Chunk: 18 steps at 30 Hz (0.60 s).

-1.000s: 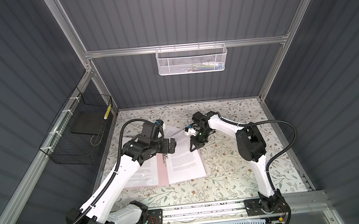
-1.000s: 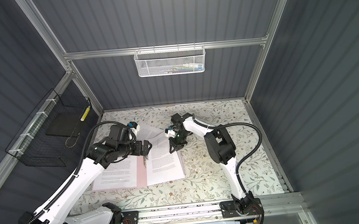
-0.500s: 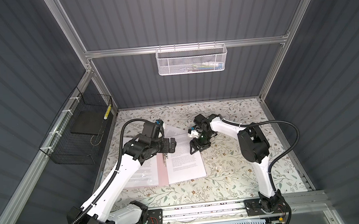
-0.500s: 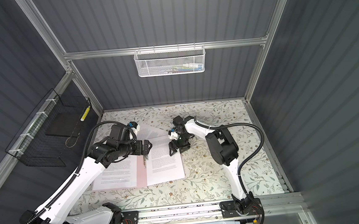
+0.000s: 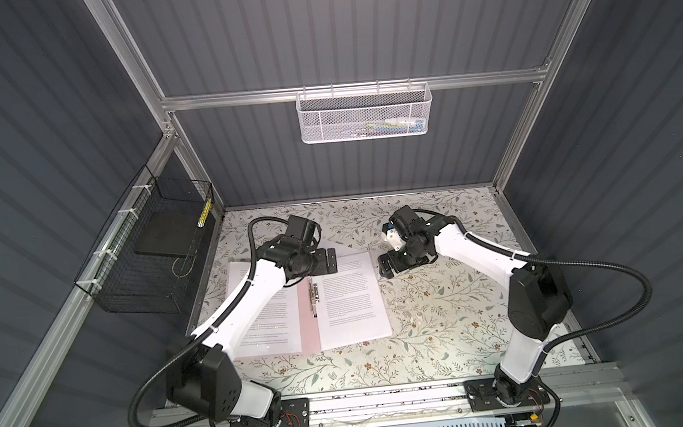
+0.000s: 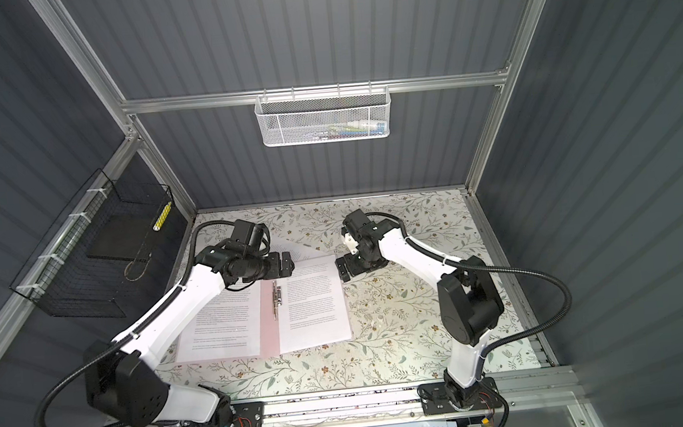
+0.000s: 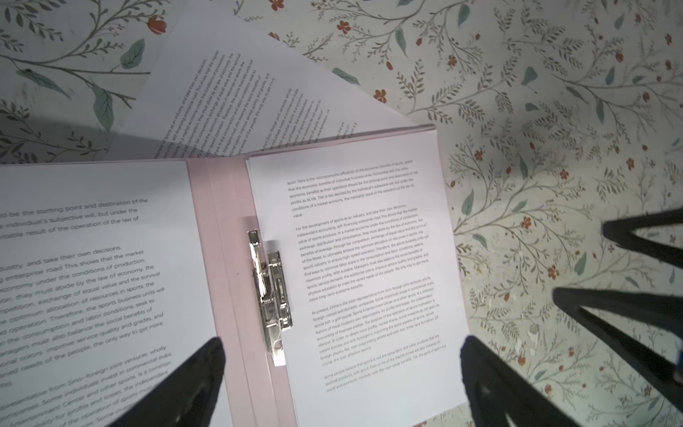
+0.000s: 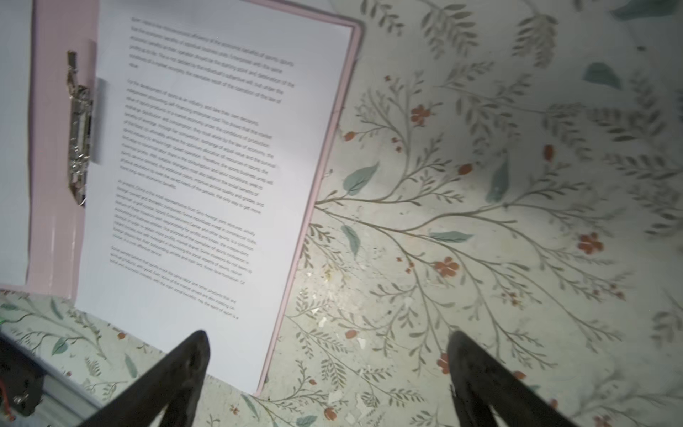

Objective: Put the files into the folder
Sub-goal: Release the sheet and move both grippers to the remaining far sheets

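Note:
The pale pink folder (image 5: 310, 329) (image 6: 269, 333) (image 7: 221, 258) (image 8: 55, 240) lies open on the floral table. A metal clip (image 5: 313, 298) (image 7: 269, 292) (image 8: 79, 129) runs along its spine. Of the files, one white printed sheet (image 5: 351, 305) (image 6: 313, 304) (image 7: 369, 277) (image 8: 207, 166) lies flat on its right half. Another sheet (image 5: 278, 328) (image 7: 92, 258) covers the left half, and a third (image 7: 240, 92) pokes out from under the far edge. My left gripper (image 5: 327, 261) (image 6: 283, 265) (image 7: 340, 349) hangs open above the spine's far end. My right gripper (image 5: 385, 265) (image 6: 342, 269) (image 8: 328, 340) stands open and empty beside the folder's far right corner.
A black wire basket (image 5: 143, 255) holding a black slab hangs on the left wall. A white mesh basket (image 5: 365, 114) hangs on the back wall. An aluminium rail (image 5: 387, 398) with both arm bases runs along the front edge. Bare floral table (image 5: 444, 319) lies right of the folder.
My right gripper has opened and let go of the right sheet, which now lies flat on the folder; the gripper has drifted slightly right. The left arm has moved slightly.

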Available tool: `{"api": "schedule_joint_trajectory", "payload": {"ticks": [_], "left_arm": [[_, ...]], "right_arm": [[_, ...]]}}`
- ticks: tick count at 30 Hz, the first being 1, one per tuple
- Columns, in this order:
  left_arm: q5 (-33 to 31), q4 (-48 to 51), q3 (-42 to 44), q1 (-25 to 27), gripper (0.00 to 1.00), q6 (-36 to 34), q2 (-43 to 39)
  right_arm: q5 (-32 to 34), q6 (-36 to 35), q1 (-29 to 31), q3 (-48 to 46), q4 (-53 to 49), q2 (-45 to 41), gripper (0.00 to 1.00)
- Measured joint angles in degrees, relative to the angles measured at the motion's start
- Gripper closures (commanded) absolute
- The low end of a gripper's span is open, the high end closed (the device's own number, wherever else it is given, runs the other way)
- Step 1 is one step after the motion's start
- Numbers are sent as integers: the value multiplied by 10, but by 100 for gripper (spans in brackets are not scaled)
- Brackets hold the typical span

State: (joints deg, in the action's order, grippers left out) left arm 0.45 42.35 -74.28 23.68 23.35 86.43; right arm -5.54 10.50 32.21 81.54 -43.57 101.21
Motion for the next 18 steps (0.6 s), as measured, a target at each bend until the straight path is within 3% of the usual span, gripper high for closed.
{"api": "schedule_joint_trajectory", "payload": {"ticks": [7, 11, 18], "left_arm": [[41, -37, -100, -70, 0, 23, 196], [43, -47, -177, -80, 0, 22, 289], [48, -45, -266, -83, 0, 22, 383]], "right_arm": [[19, 41, -19, -85, 59, -65, 1], [-10, 49, -23, -125, 77, -98, 1], [-37, 49, -32, -172, 97, -125, 1]]}}
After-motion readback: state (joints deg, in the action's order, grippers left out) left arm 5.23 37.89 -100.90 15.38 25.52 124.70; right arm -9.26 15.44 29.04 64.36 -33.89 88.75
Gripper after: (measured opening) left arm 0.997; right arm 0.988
